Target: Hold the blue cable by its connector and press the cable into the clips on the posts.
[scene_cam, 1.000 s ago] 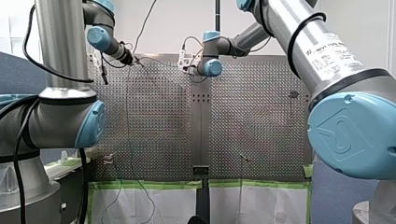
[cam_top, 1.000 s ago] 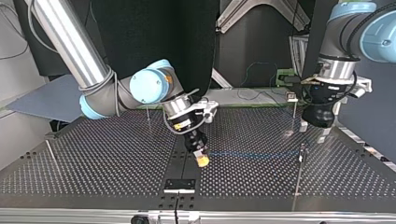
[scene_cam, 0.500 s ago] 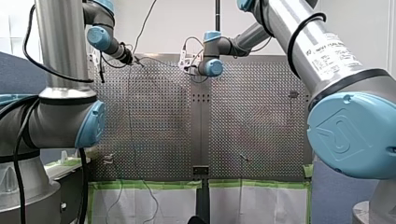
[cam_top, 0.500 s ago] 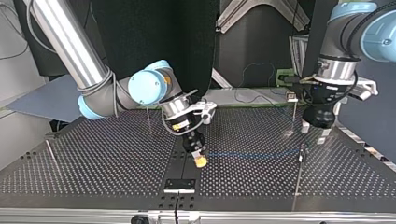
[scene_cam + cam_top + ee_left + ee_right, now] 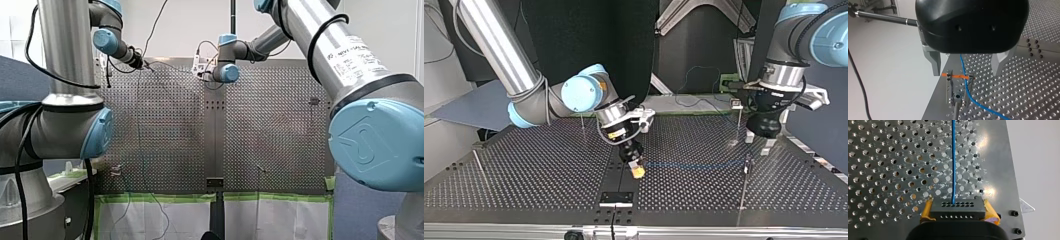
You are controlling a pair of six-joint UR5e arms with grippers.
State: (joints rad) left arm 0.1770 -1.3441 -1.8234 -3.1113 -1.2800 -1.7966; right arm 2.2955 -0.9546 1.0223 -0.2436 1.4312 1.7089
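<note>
Right wrist view: connector [image 5: 958, 209] clamped btwn jaws.

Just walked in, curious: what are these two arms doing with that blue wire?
My right gripper is shut on the black connector of the blue cable, holding it stretched over the table. My left gripper hangs open over a clip on a post, where the cable passes; seated or not is unclear.

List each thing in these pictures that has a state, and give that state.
right hand, shut on the connector.
connector, clamped between yellow pads.
blue cable, stretched from the connector toward the clip.
left hand, open, above the clip.
clip, upright on its post, blue cable crossing it; whether seated is unclear.
</note>
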